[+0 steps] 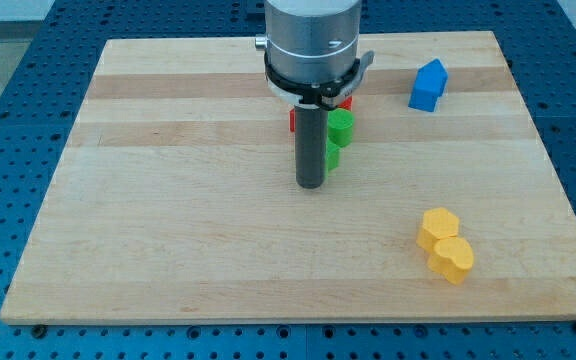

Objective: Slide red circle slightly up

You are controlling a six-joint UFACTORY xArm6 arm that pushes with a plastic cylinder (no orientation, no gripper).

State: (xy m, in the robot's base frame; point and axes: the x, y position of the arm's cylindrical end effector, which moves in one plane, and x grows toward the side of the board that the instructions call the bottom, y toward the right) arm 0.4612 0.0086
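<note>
Two red blocks are mostly hidden behind the rod and the arm's head; only slivers show at the rod's left and at its upper right (346,103), so their shapes cannot be made out. My tip (311,186) rests on the board just below the red blocks, at the lower left of the green pieces. A green round block (341,126) and a second green piece (334,155) stand touching the rod's right side.
A blue cube and a blue triangle stand at the view's upper right. A yellow hexagon (438,228) and a yellow heart-like block (452,259) touch each other at the lower right. The wooden board (168,200) lies on a blue perforated table.
</note>
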